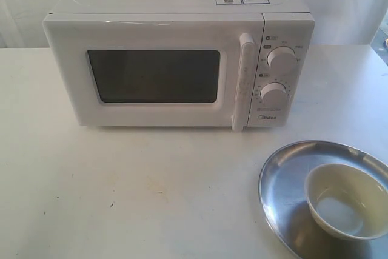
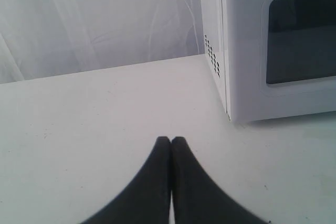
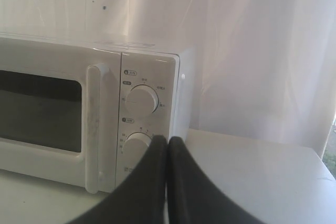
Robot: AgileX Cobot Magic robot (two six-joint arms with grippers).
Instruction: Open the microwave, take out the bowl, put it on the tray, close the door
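Exterior view, microwave: the microwave stands at the back of the table with its door shut flush. I can make out nothing behind the dark window.
Exterior view, bowl: the bowl sits upright inside the tray, right of the tray's middle. The tray lies at the front right of the table, apart from the microwave and partly cut off by the frame edge.
Exterior view, my arms: neither shows here.
Exterior view, task: with the bowl on the tray and the door closed, I judge every step done.
Left wrist view, left gripper: my left gripper has its fingers pressed tip to tip and holds nothing. It is above bare table, near the microwave's vented side corner.
Right wrist view, right gripper: my right gripper is also pressed together and empty. It faces the control panel, and its tips partly cover the lower knob. The handle is just beside that.
Handling, bowl: I judge the glazed ceramic stiff, fairly light, slippery and liable to chip. I would pinch the wall at the rim, one finger inside and one outside. It may slide on the metal.
Handling, door: it looks rigid, and I would take the vertical bar at mid-height. A hard tug might drag the whole box.
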